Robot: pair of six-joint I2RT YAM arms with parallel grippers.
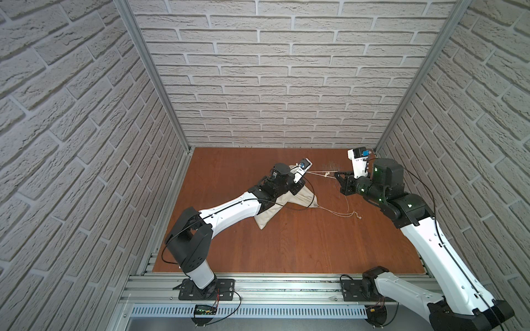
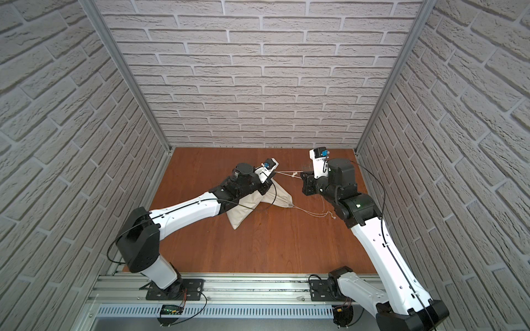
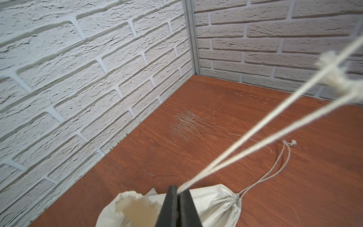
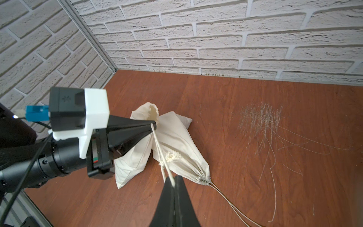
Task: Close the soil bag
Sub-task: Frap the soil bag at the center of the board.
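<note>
The left tool (image 3: 177,193) is pinched shut on a thin cream cord (image 4: 155,139), just above the soft cream cloth soil bag (image 4: 176,137) lying on the brown wooden worktop (image 1: 286,243). The right tool (image 4: 173,181) pinches the same tight cord.

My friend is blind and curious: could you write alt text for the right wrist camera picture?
Two black claws, the right claw near the camera and the left claw beyond, pinch one taut knotted cord between them; a cream soil bag lies crumpled on the scratched brown table.
</note>
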